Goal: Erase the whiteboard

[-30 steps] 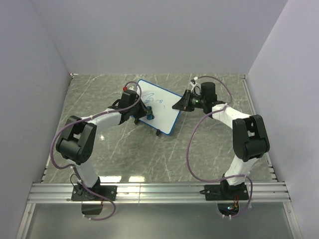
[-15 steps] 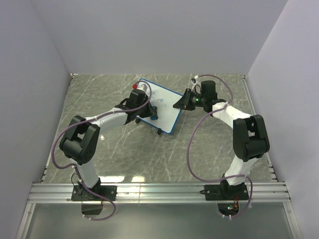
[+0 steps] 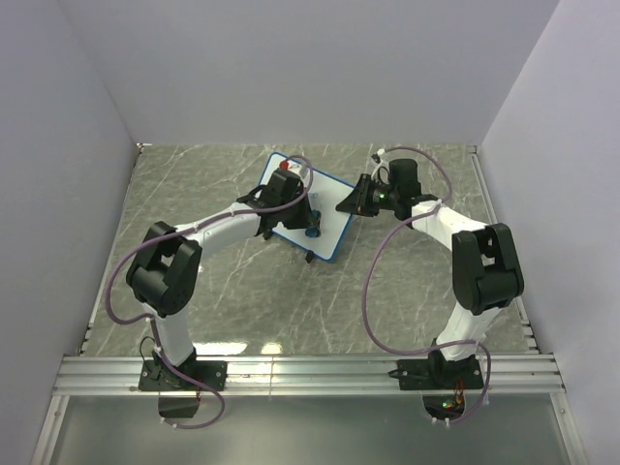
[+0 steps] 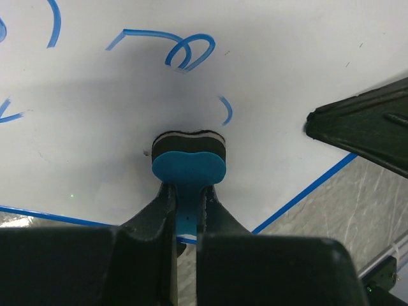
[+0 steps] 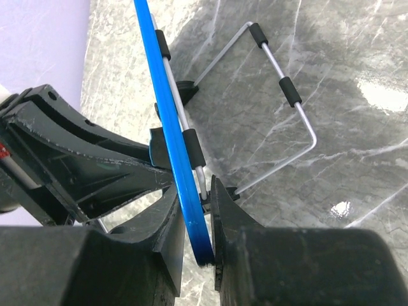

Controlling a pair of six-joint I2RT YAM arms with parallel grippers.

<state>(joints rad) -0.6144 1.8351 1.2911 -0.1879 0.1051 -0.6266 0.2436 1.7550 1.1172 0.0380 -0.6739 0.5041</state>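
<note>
One blue-framed white rectangular whiteboard [image 3: 333, 225] is propped on the grey marble table [image 3: 194, 184], its edge clamped between the right gripper's [image 5: 196, 204] jaws. One blue bone-shaped eraser [image 4: 189, 166], pinched by the left gripper [image 4: 185, 199], is pressed against its face. Five blue pen marks [image 4: 185, 51] are counted there.

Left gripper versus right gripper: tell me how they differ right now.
The left gripper is shut on the blue eraser; the right gripper is shut on the whiteboard, on its blue frame. The left gripper faces the written side, with the eraser's pad seemingly against it; the right gripper takes the board edge-on. Shared: both are shut, and both work at the same board.
</note>
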